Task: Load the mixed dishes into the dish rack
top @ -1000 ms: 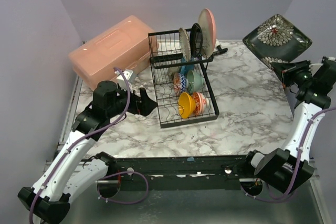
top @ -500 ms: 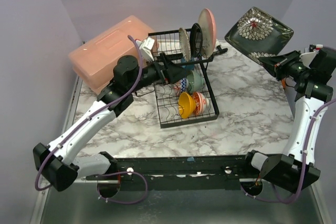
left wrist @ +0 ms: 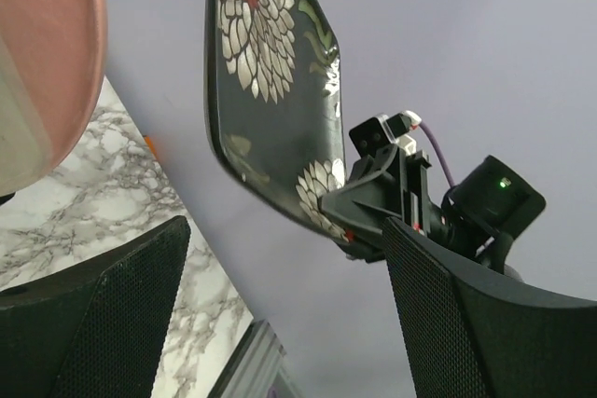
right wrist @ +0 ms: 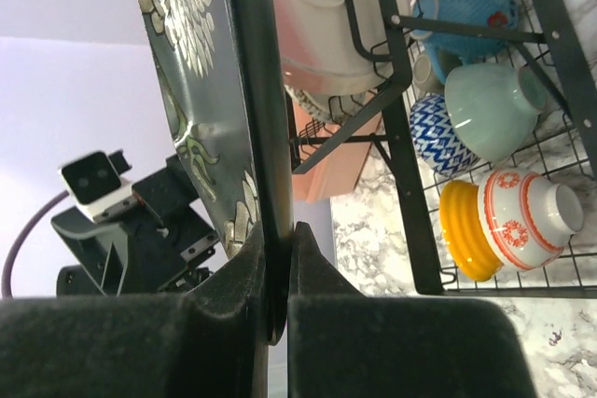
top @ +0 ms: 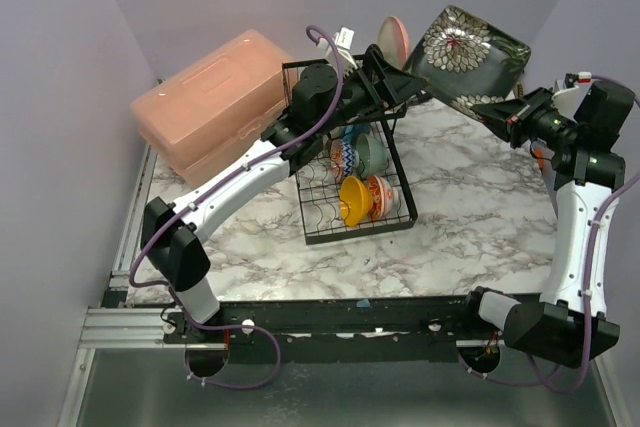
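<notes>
The right tool (top: 497,110) is clenched on the rim of the dark plate (top: 468,47), a squarish dish with pale flower patterns. It holds the plate in the air above the far edge of the tabletop (top: 470,217), right of the middle. The plate is tilted, its patterned face turned upward. In the right wrist view the plate's edge runs straight down between the closed fingers (right wrist: 373,333).

The left tool (top: 403,87) is raised over the far end of the dish rack (top: 330,212), just beside the plate's left edge. Its fingers (left wrist: 112,314) stand wide apart, released and gripping nothing. The left wrist view shows the plate beyond them, not touching either one.

The dish rack stands toward the far edge, a little left of the middle. In its lower level a yellow bowl (top: 351,199) lies against a red-patterned bowl (top: 381,194). Farther back are a blue-patterned bowl (top: 343,160) and a mint green bowl (top: 373,152). A pink-cream plate (top: 393,39) stands upright at the rack's far end. A salmon-pink box (top: 210,107) sits at the far left corner, just left of the rack.
</notes>
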You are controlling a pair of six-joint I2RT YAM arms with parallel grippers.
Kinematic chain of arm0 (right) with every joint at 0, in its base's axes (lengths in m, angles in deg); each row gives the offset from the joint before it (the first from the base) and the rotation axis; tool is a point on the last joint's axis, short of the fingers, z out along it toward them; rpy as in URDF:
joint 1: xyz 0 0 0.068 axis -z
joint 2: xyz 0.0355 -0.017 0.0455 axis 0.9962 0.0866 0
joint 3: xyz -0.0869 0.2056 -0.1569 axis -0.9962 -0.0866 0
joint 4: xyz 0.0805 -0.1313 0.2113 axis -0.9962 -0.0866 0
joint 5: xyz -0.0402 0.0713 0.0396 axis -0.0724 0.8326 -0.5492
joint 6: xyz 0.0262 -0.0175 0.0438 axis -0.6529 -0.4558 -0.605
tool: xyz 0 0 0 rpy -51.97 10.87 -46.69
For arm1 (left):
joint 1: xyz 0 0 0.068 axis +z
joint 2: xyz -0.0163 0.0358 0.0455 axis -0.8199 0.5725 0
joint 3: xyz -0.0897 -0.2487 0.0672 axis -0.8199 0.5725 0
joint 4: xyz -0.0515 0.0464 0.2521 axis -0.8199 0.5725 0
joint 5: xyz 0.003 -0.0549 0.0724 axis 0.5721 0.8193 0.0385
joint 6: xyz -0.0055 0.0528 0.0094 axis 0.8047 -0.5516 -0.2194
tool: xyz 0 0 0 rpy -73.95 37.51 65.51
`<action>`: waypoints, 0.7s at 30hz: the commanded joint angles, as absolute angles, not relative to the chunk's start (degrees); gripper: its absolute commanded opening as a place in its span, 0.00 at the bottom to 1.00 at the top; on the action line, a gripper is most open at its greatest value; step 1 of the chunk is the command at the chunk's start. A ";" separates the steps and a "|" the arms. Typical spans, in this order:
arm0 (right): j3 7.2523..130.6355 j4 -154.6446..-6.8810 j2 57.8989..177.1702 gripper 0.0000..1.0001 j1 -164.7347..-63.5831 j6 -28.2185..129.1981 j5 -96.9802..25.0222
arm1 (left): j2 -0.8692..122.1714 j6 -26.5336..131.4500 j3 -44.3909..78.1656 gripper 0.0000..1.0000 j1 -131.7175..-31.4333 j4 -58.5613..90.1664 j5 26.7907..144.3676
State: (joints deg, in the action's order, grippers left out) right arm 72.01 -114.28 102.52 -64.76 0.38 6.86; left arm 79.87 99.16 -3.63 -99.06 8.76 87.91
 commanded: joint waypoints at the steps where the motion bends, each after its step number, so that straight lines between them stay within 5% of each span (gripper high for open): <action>1: 74.65 -107.68 100.55 0.00 -66.69 0.47 11.36 | 81.80 99.57 -8.02 0.82 -100.39 7.15 82.94; 12: 73.96 -106.97 99.83 0.00 -70.81 0.95 11.74 | 83.11 102.33 -7.66 0.47 -100.38 7.87 80.54; 21: 75.59 -108.71 99.49 0.00 -72.36 1.75 11.21 | 82.76 106.52 -6.96 0.53 -100.36 9.40 76.04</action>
State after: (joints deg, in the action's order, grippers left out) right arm 72.01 -113.47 102.04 -71.60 0.77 7.16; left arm 82.98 103.58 -6.93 -100.16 9.63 80.19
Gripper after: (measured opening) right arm 0.057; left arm 0.527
